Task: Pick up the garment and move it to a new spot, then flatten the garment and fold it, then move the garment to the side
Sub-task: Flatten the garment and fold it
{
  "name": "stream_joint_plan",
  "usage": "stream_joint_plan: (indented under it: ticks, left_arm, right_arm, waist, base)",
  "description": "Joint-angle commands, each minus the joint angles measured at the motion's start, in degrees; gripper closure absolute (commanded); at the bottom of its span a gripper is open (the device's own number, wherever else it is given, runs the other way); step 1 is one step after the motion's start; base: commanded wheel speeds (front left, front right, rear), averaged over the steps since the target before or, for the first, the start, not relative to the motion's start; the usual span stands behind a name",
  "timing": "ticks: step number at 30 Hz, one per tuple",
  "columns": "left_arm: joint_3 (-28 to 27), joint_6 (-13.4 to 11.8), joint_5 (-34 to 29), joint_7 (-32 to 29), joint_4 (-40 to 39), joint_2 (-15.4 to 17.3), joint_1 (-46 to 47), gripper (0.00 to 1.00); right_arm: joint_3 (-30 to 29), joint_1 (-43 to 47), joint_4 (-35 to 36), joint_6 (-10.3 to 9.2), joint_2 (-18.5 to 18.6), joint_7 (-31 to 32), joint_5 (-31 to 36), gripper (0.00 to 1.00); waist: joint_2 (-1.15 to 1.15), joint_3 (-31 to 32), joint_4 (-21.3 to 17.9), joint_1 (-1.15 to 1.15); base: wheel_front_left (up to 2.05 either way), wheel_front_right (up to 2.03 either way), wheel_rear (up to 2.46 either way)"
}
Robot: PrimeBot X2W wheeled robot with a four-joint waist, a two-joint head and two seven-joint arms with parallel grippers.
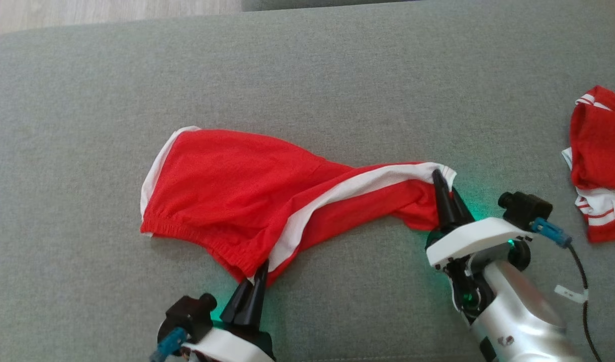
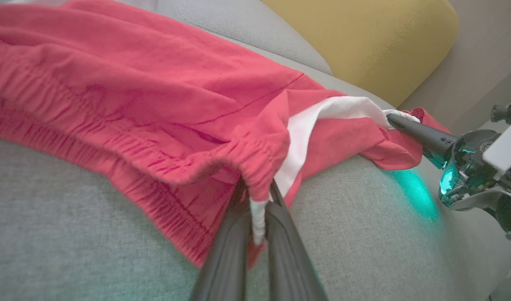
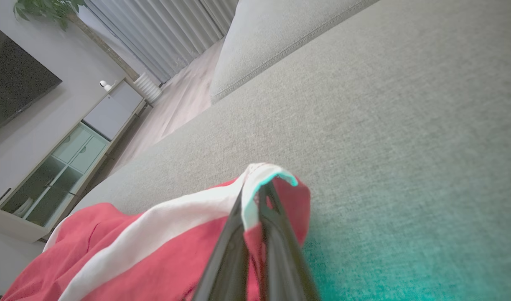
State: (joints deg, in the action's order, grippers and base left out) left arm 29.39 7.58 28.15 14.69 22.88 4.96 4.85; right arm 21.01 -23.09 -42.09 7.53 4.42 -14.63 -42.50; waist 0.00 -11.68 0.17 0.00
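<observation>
red shorts (image 1: 227,191), lying on grey sofa (image 1: 337,70)

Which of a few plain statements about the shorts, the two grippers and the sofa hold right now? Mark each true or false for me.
1. The left gripper is shut on the waistband of the red shorts. True.
2. The right gripper stands open, clear of the shorts. False: it is shut on the leg end of the shorts, at the white stripe.
3. The shorts lie neatly folded in half. False: they lie unfolded and rumpled on the grey sofa, stretched between the two grippers.
4. A second red and white garment lies apart from the shorts, at the right edge of the head view. True.
</observation>
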Motion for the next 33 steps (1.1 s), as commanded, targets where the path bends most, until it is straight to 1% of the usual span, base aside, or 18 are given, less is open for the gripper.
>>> stream_joint_plan:
  ticks: [1, 5, 9, 11, 13, 16, 22, 25, 28, 30, 33]
  left_arm:
    - [-2.33, -0.09, -0.67, 0.31, -1.98, 0.14, 2.05, 1.0]
    - [-3.78, -0.09, -1.2, 0.31, -3.05, 0.04, 2.21, 1.0]
    - [-8.03, -0.09, -1.83, 0.31, -6.54, 0.13, 3.0, 1.0]
    - [-9.75, -0.09, -2.41, 0.31, -8.93, 1.11, 4.39, 1.0]
    - [-10.06, -0.09, -2.93, 0.31, -11.23, 3.11, 6.7, 1.0]
    - [-8.76, -0.09, -2.82, 0.31, -13.63, 7.57, 11.7, 1.0]
    - [-3.94, -0.09, 0.88, 0.31, -14.33, 17.65, 24.68, 1.0]
    - [-1.31, -0.09, 3.27, 0.24, -14.06, 21.64, 31.6, 1.0]
    - [-0.03, -0.09, 6.03, -1.08, -13.54, 23.88, 37.89, 1.0]
    - [0.38, -0.09, 7.78, -2.44, -12.91, 24.51, 41.63, 1.0]
    - [2.43, -0.09, 8.52, -4.1, -11.1, 25.03, 46.7, 1.0]
  right_arm:
    - [0.25, -1.07, 2.47, -0.04, 0.06, -0.37, 0.2, 1.0]
    - [-1.39, -0.65, 4.04, -0.04, -0.05, -0.37, 0.91, 1.0]
    - [-3.26, 0.34, 7.75, -0.04, -0.28, -0.37, 2.03, 1.0]
    - [-3.47, 0.64, 10.01, -0.04, -0.1, -0.37, 2.62, 1.0]
    - [-3.35, 0.55, 12.42, -0.04, 0.5, -0.37, 2.79, 1.0]
    - [-2.17, -0.64, 16.35, -0.04, 2.17, -0.37, 2.26, 1.0]
    - [2.51, -6.73, 23.92, -0.04, 7.56, -0.37, -0.43, 1.0]
    - [4.13, -11.37, 27.09, -0.04, 10.49, 0.28, -1.99, 1.0]
    - [4.51, -16.09, 29.28, -0.04, 12.59, 1.55, -2.92, 1.0]
    - [4.79, -19.21, 29.74, -0.04, 13.79, 2.82, -2.53, 1.0]
    - [5.44, -23.75, 28.48, -0.04, 14.57, 4.59, -1.77, 1.0]
  waist:
    - [0.0, -0.07, -0.05, 0.0]
    - [0.0, 0.34, -0.07, 0.0]
    - [0.0, 2.06, -0.14, 0.0]
    - [0.0, 3.46, -0.22, 0.0]
    - [0.0, 5.0, -0.34, 0.0]
    - [0.0, 7.43, -0.57, 0.0]
    - [0.0, 11.22, -1.79, 0.0]
    - [0.0, 11.74, -2.35, 0.0]
    - [0.0, 11.21, -2.68, 0.0]
    - [0.0, 10.05, -2.78, 0.0]
    - [0.0, 7.24, -2.81, 0.0]
  base:
    - [0.0, 0.0, 0.0]
    - [0.0, 0.0, 0.0]
    - [0.0, 0.0, 0.0]
    - [0.0, 0.0, 0.0]
    - [0.0, 0.0, 0.0]
    - [0.0, 0.0, 0.0]
    - [0.0, 0.0, 0.0]
    - [0.0, 0.0, 0.0]
    - [0.0, 0.0, 0.0]
    - [0.0, 0.0, 0.0]
    - [0.0, 0.0, 0.0]
